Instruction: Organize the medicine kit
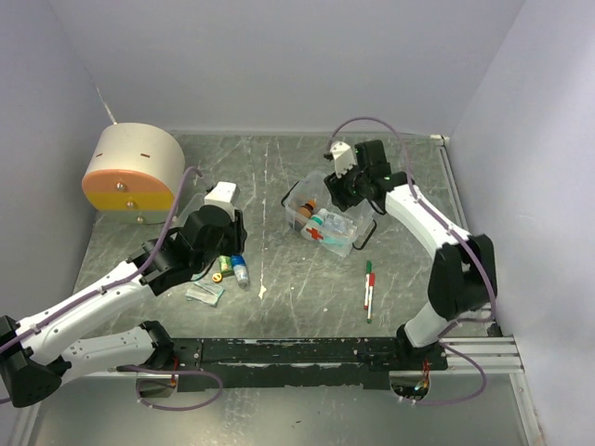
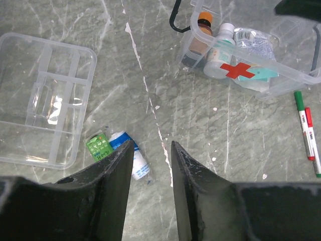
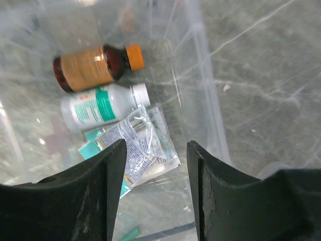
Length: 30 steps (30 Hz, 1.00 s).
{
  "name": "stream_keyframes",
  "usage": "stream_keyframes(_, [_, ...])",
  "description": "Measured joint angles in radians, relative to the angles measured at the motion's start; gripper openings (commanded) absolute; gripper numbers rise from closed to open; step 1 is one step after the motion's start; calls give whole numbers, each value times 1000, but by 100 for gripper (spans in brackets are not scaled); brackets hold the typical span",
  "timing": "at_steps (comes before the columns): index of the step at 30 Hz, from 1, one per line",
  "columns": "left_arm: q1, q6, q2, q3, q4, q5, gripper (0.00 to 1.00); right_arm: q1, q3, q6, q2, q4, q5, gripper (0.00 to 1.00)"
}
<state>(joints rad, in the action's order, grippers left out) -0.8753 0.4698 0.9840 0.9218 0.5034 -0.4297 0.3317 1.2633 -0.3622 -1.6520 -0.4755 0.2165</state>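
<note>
A clear kit box [image 1: 345, 245] stands mid-table. It holds a brown bottle [image 3: 95, 65] with an orange cap, a white and green bottle [image 3: 103, 105] and printed sachets [image 3: 143, 140]. My right gripper [image 1: 344, 190] hangs open and empty over the box's far side [image 3: 155, 148]. My left gripper [image 1: 228, 249] is open and empty well above the table [image 2: 152, 150]. A blue and white bottle [image 2: 135, 161] and a green packet [image 2: 98, 145] lie beside its left finger. The box with its red cross [image 2: 234, 70] also shows in the left wrist view.
A clear divided tray [image 2: 40, 100] lies to the left of the loose items. A flat packet [image 1: 204, 294] lies near the left arm. Green and red pens [image 1: 369, 290] lie right of the box. A round beige and orange case [image 1: 130, 172] stands at the back left.
</note>
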Motion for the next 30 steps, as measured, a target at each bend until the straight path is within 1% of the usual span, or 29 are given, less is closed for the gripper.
stream_keyframes(3, [6,39,13,0,10,-7,60,0,-3,87,91,46,-3,50])
stream_keyframes(6, [15,89,39,-4,25,-12,66,0,-18,204,203,119,-9,46])
stream_keyframes(9, [29,144,70,-25,46,-12,70,0,-42,317,286,175,-13,45])
stream_keyframes(13, [57,204,101,-76,78,3,69,-1,-112,452,374,243,-21,45])
stream_keyframes(17, [81,241,93,-138,86,31,67,-1,-214,570,445,298,-28,40])
stream_keyframes(20, [97,259,85,-174,80,56,66,-1,-262,658,475,327,-33,40])
stream_keyframes(23, [105,277,98,-197,61,72,60,-1,-309,750,506,348,-37,41])
stream_keyframes(26, [107,286,139,-217,28,90,58,-1,-341,818,535,363,-30,41])
stream_keyframes(30, [108,297,195,-237,-11,119,59,-1,-357,865,557,374,13,41])
